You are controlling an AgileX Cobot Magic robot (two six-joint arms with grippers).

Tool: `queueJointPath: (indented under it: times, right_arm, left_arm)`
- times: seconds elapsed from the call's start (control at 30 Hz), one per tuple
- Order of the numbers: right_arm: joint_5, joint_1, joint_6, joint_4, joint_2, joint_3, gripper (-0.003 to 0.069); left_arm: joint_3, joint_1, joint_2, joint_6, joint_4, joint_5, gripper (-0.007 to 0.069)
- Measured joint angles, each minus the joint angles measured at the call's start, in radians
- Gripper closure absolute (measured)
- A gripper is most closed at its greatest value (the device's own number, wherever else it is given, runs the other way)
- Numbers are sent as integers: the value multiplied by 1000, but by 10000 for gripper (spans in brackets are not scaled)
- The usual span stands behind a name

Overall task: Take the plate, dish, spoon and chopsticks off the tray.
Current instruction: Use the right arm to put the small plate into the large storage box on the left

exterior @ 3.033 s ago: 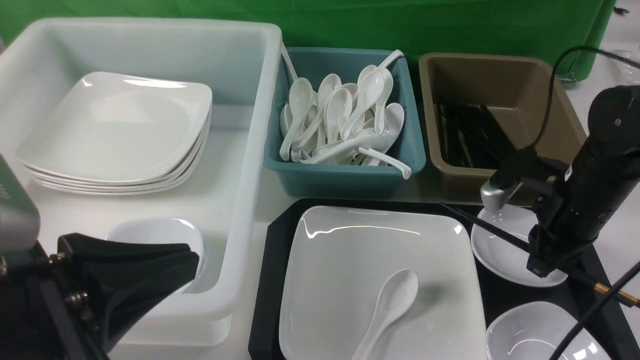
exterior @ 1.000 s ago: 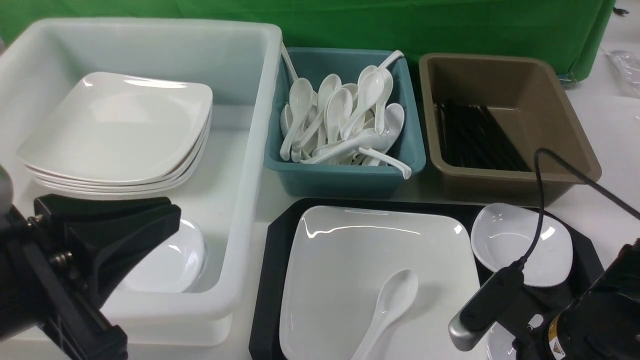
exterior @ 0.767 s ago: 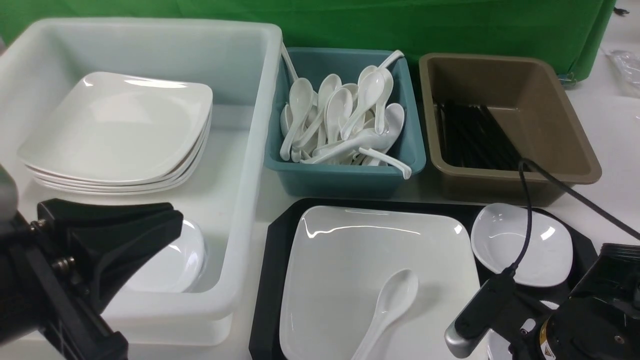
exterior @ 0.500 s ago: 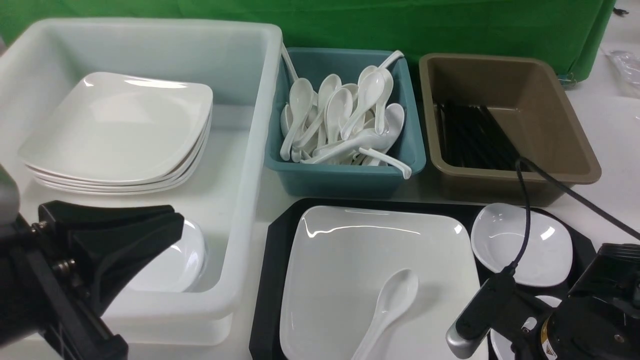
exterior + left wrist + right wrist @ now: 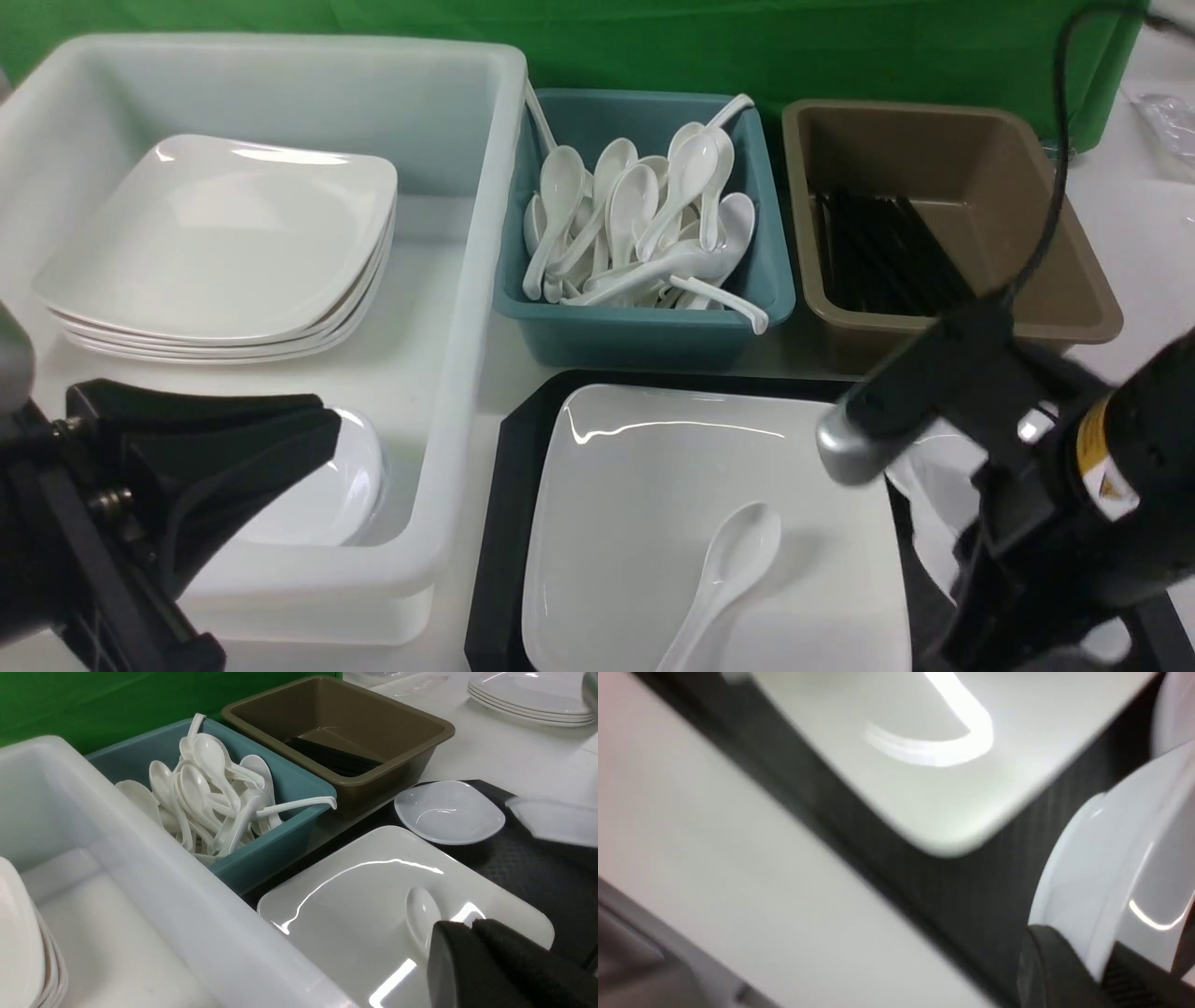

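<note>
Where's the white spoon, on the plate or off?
On: the glossy white soup spoon lies inside the large square white plate.

A green cloth point(image 5: 747, 47) hangs at twelve o'clock; a white table point(image 5: 1144, 224) shows at two o'clock.

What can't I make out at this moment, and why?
Far dish: front view, right arm mostly covers it.
Held dish: right wrist view, cut off at right edge; right gripper fingers cut by the edge.
Spoon handle: front view, cut off at bottom edge.
Chopsticks in brown bin: front view, too dark to count.
</note>
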Motion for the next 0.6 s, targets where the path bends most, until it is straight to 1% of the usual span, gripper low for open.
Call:
queueJointPath:
  times: [0.03, 0.07, 0.13, 0.2, 0.23, 0.3, 0.37, 0.43, 0.5, 0.57, 0.6]
  right_arm:
    - [-11, 36, -22, -6, 4, -58, 601]
    - [-14, 42, -35, -6, 5, -81, 601]
    - [-75, 108, -119, -7, 35, -195, 601]
    - [-174, 179, -223, -4, 101, -317, 601]
    - [-216, 202, -277, 2, 139, -383, 601]
    - [-262, 231, -360, 32, 242, -503, 601]
    - [-276, 237, -427, 80, 330, -589, 601]
    - [-277, 239, -520, 170, 464, -707, 601]
    - [-271, 240, -554, 194, 553, -773, 602]
    - [-244, 240, -594, 218, 688, -907, 602]
    - [-233, 240, -599, 219, 723, -941, 603]
  left_arm:
    - [-34, 0, 0, -66, 93, 47, 608]
    - [-46, 0, 0, -96, 108, 66, 608]
    - [-104, 0, -4, -256, 266, 164, 608]
    - [-148, 0, -24, -427, 435, 260, 608]
    - [-159, 0, -47, -492, 490, 302, 608]
    - [-168, 0, -104, -586, 590, 369, 608]
    - [-168, 0, -151, -632, 632, 415, 608]
    - [-168, 0, -215, -682, 673, 474, 608]
    - [-168, 0, -248, -694, 692, 499, 608]
    - [-168, 0, -298, -704, 706, 526, 608]
    - [-169, 0, -314, -706, 706, 532, 608]
